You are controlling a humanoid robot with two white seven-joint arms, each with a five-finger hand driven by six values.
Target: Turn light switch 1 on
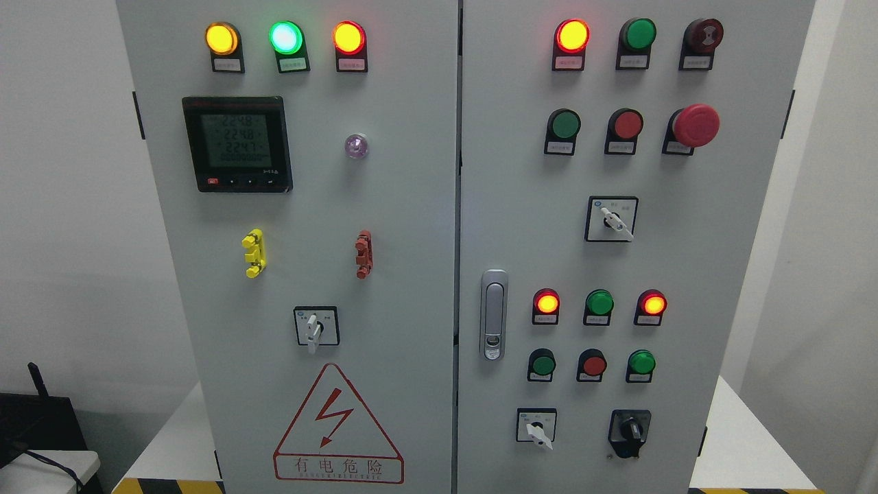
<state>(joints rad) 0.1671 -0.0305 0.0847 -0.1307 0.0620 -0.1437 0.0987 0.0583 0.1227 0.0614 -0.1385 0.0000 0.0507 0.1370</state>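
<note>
You see no hand in view, so its state can't be told. Cabinet (411, 206) fills the frame: rotary switches at left door (315, 328), right door upper (612, 219), lower (536, 427); which is switch 1 is unclear.

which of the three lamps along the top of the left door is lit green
The middle lamp glows green. The lamp to its left glows yellow and the one to its right glows red.
</note>
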